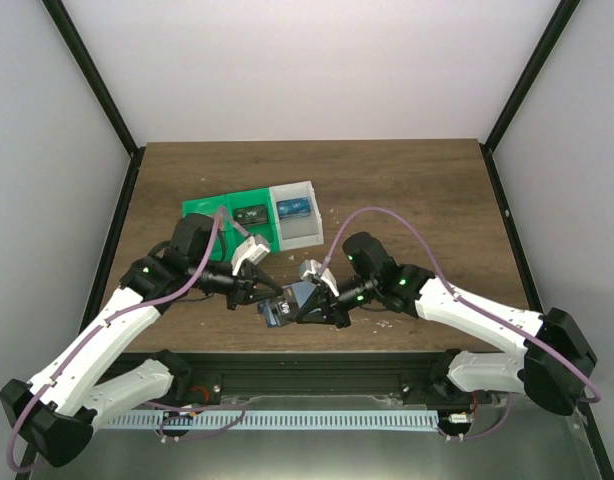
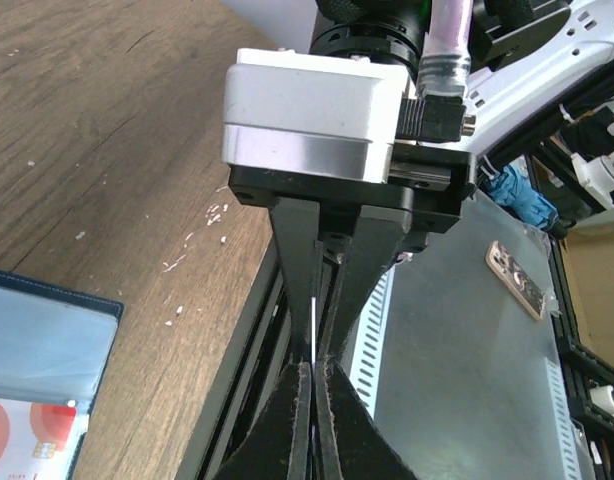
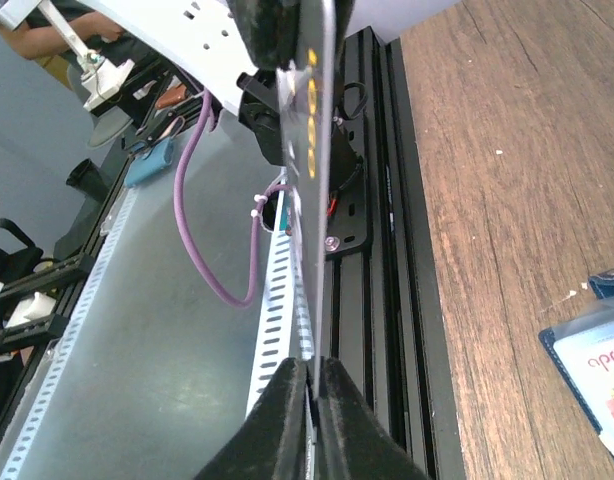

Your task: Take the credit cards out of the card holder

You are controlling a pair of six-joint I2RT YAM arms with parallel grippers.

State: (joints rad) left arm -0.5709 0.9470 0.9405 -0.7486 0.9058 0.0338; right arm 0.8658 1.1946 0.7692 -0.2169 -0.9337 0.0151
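Observation:
The blue card holder (image 1: pixel 275 314) lies open near the table's front edge, under both grippers. It shows at the lower left of the left wrist view (image 2: pixel 42 350) with a red-and-white card (image 2: pixel 27 445) in a clear pocket, and at the lower right of the right wrist view (image 3: pixel 599 365). My left gripper (image 1: pixel 277 293) (image 2: pixel 314 375) and right gripper (image 1: pixel 309 300) (image 3: pixel 313 372) face each other tip to tip. Both are shut on one thin card (image 3: pixel 312 150) (image 2: pixel 314 320), seen edge-on and held above the holder. A dark card (image 1: pixel 251 213) and a blue card (image 1: pixel 294 208) lie in the tray.
The green-and-white three-compartment tray (image 1: pixel 215 208) stands behind the grippers at the middle left of the table. The table's front edge with the black rail (image 3: pixel 407 300) runs right beside the holder. Black frame posts stand at the back corners.

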